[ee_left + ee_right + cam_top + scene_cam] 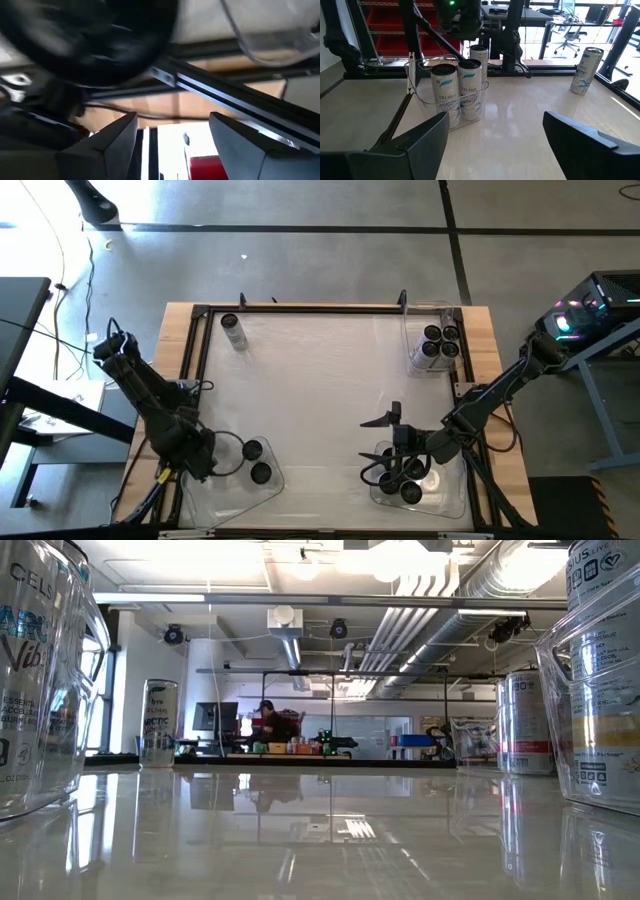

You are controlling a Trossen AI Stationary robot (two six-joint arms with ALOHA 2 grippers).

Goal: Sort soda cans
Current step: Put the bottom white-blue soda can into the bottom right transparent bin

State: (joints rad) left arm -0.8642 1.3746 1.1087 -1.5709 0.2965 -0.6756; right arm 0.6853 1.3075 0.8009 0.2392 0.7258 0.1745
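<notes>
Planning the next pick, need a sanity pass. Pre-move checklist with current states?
1. Right gripper open and empty: ok.
2. Left gripper open and empty: ok.
3. Loose can upright and standing apart from every bin: ok.
4. Tabletop between the right gripper and the loose can free of obstacles: ok, as far as the high view shows.
5. Left gripper aimed at the work: not ok, it faces the table frame.
6. Spare room in the far-right bin: cannot tell.

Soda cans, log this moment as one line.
left pincer: open, empty, table's left edge | right pincer: open, empty | soda cans: in bins | lone can: loose
</notes>
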